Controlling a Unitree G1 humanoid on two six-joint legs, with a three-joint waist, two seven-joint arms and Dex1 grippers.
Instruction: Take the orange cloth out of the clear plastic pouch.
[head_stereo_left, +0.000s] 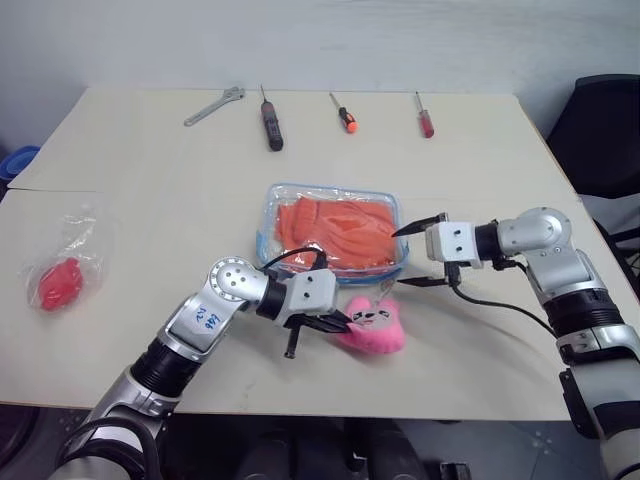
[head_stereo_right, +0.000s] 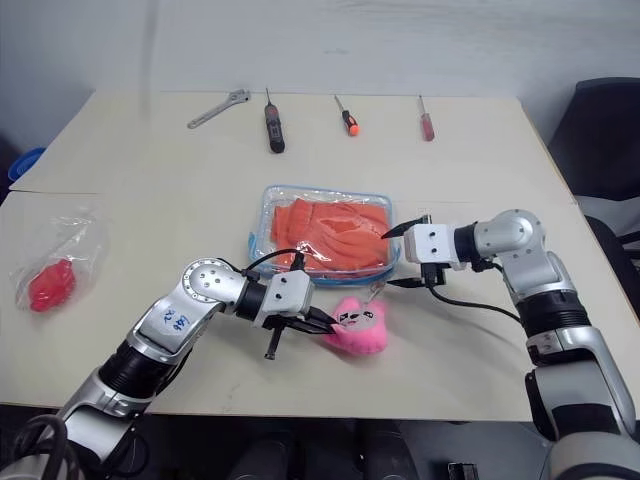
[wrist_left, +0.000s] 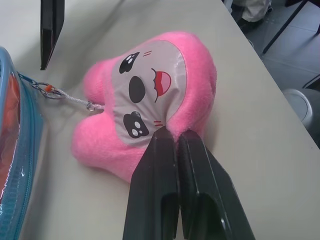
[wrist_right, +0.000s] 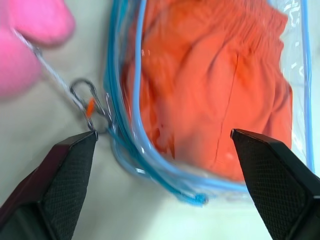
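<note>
From the head cam, the clear plastic pouch (head_stereo_left: 333, 236) sits mid-table with the orange cloth (head_stereo_left: 335, 232) still inside. Left wrist cam: left gripper (wrist_left: 176, 142) is pinched closed against the pink plush charm (wrist_left: 150, 95), holding it by a fold. Right wrist cam: right gripper (wrist_right: 162, 140) is spread wide, straddling the pouch's near-right corner, grasping nothing.

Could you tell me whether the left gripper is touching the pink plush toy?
Touching: in the left wrist view, the left gripper, fingers shut, presses its tips into the pink plush toy's lower edge.
</note>
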